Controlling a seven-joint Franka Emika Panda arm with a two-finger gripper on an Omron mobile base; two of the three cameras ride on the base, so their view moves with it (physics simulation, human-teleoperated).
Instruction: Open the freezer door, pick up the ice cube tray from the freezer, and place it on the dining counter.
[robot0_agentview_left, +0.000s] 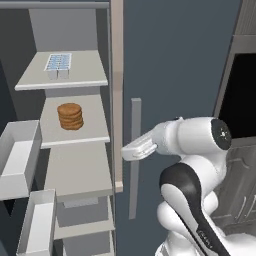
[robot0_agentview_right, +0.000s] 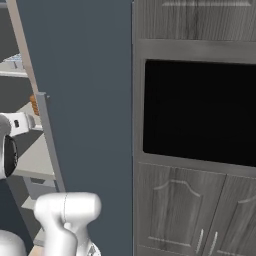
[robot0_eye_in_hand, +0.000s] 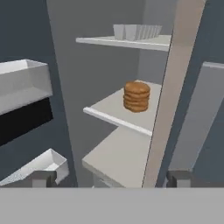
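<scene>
The freezer (robot0_agentview_left: 75, 150) stands open, its flat pale shelves bare but for a gridded white-and-blue ice cube tray (robot0_agentview_left: 58, 62) on the upper shelf and stacked round brown discs (robot0_agentview_left: 70, 116) below; the gripper (robot0_eye_in_hand: 111, 178), fingers spread apart, grasps nothing.

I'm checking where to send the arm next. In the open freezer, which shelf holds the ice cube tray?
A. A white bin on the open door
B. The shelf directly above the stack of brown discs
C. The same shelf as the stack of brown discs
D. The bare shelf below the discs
B: the ice cube tray lies on the shelf just above the one holding the stack of brown discs.
</scene>
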